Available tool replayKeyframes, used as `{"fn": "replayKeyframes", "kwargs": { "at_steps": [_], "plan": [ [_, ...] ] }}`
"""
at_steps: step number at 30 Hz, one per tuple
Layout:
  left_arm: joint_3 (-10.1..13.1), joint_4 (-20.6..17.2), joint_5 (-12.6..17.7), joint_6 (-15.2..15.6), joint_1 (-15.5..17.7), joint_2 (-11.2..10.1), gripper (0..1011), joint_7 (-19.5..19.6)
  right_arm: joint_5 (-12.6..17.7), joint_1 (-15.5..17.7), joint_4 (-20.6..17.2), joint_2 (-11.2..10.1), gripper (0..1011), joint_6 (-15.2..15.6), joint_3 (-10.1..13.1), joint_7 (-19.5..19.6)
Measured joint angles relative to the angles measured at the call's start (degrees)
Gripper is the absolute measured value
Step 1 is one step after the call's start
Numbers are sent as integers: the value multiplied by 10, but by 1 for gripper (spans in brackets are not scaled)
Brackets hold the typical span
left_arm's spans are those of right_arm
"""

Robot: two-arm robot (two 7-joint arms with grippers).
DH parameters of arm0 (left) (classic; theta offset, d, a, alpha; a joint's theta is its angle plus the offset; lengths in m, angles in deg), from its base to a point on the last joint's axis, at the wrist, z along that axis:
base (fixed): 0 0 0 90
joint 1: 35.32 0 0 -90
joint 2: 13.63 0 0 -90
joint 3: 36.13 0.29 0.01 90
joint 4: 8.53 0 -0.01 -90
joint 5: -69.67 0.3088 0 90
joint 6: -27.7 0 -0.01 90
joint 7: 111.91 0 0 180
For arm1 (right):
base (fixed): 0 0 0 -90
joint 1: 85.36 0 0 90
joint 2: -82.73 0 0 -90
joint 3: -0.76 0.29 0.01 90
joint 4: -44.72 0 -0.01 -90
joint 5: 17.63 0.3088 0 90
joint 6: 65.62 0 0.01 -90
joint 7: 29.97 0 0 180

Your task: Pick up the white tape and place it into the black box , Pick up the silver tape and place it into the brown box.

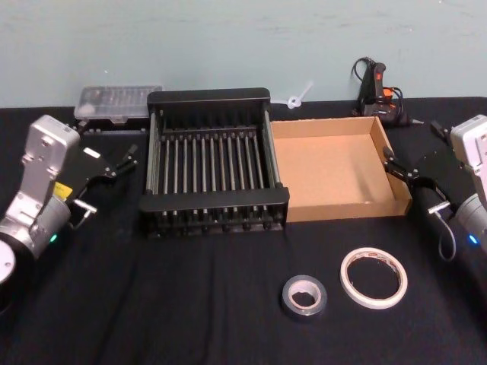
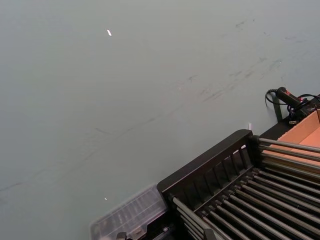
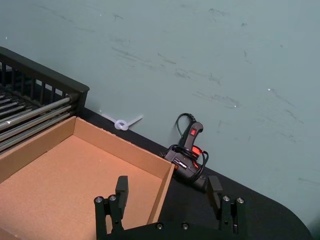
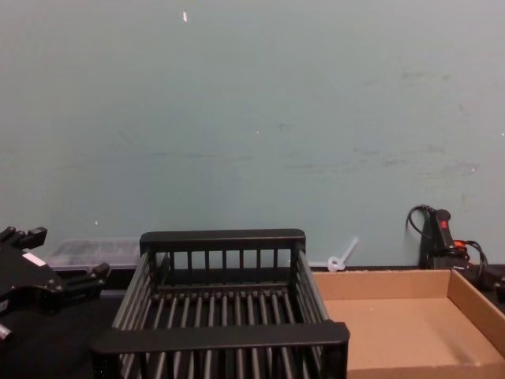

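Your two grippers sit apart at the outer edges of the table, which reads as a resting stance with neither tape picked up yet. The right gripper [image 1: 402,172] hovers at the far right with its jaws spread and nothing between them; in its wrist view the far right corner of the brown box [image 1: 332,206] lies just ahead of and between the spread fingers, with a black and red tool [image 3: 190,159] beyond. The left gripper [image 1: 118,163] waits at the far left, jaws apart and empty, pointing toward the left wall of the black box [image 1: 215,204], which stands just beyond its fingertips. A clear plastic case [image 1: 118,103] rests farther back. Both tapes lie flat on the black table [image 1: 152,304], nearer you than either set of jaws: the white tape [image 1: 373,277] is below and slightly inward of the right jaws, and the silver tape [image 1: 304,296] is just beside it, toward the middle. The black box holds nothing on its slatted floor, and the brown box, touching its right side, is bare too.
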Motion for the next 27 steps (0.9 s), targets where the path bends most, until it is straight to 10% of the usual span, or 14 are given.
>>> {"fn": "replayKeyframes", "kwargs": {
  "at_steps": [27],
  "plan": [
    [0, 0, 0, 0, 0, 0, 1001, 0, 0, 0, 0, 0, 1000, 0, 0, 0]
  ]
}}
